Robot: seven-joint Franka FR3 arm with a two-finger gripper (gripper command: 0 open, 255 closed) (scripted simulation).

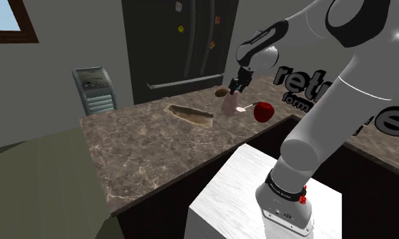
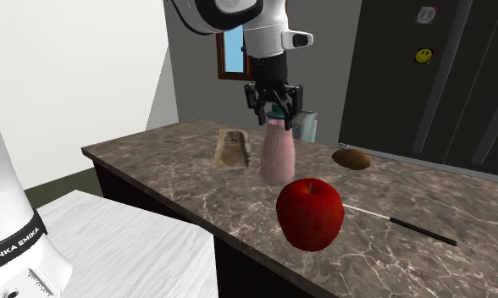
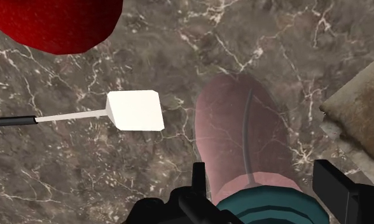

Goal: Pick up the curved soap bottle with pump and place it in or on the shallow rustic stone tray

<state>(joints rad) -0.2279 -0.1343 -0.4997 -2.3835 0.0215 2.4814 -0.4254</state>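
Nearest me in the second exterior view, a glossy red apple (image 2: 310,213) sits on the dark brown marbled stone countertop (image 2: 154,161). Just beside it lies a thin tool with a black handle and a flat white square head (image 3: 136,111), the head pointing toward the bottle's base. Next comes the curved, translucent pink soap bottle (image 2: 278,157) with a teal pump top, standing upright on the counter. The all-black two-finger gripper (image 2: 274,118) hangs straight down over it, fingers spread to either side of the teal top. From the wrist view I can't quite tell whether either pad touches it. Just beside the bottle, on the second exterior view's left, rests the shallow, rough grey-brown stone tray (image 2: 233,148), with a narrow strip of counter between them. Further back on the counter lies a small brown oval lump (image 2: 351,158). Past the counter's far edge stand a grey box-shaped unit (image 1: 94,89) and a tall black refrigerator (image 1: 184,41) dotted with small magnets.
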